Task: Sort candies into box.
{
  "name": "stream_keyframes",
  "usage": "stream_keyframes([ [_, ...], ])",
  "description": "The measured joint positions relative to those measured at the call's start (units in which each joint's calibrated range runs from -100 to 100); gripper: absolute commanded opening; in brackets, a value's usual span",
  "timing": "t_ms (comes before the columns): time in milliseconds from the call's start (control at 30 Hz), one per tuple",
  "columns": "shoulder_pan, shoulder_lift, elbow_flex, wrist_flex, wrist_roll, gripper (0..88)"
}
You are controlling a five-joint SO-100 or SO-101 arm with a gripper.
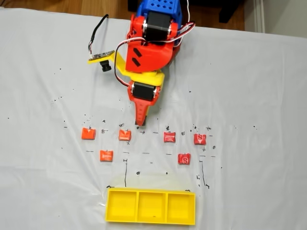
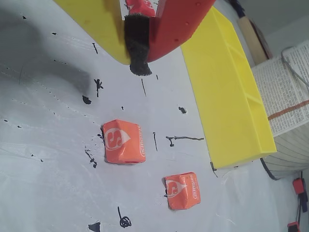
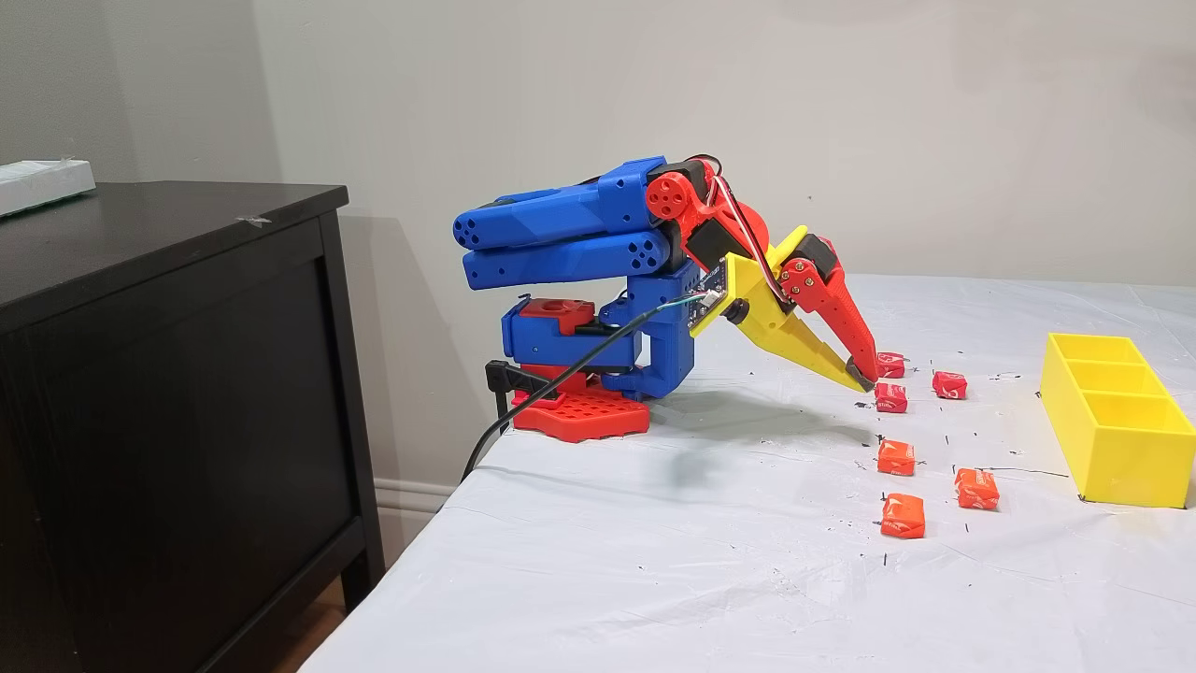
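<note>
White cloth-covered table [image 1: 268, 96] carries the full set-up, with a dark cabinet [image 3: 168, 374] beside it in a fixed view. Arm [image 3: 579, 243] is folded low, and its gripper [image 1: 140, 123] points down near the candy row with jaws clenched together and nothing held. The box [image 1: 150, 206], a yellow tray of three compartments, lies at the near edge, apart from all candies and holding none. Judged step: approach to a first pick; jaws should part before descent, straddle one sweet squarely, and avoid nudging neighbours. Count: one tray, three compartments, six candies [image 1: 124, 135] on the cloth, four in the upper row and two below
</note>
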Motion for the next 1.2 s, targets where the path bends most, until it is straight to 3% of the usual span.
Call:
stream_keyframes([
  [667,0.00,0.00,0.00,0.00,0.00,0.1],
  [1000,-2.58,0.00,-1.03,-0.48,2.20,0.0],
  [1200,-2.58,0.00,-8.98,5.71,2.64,0.0],
])
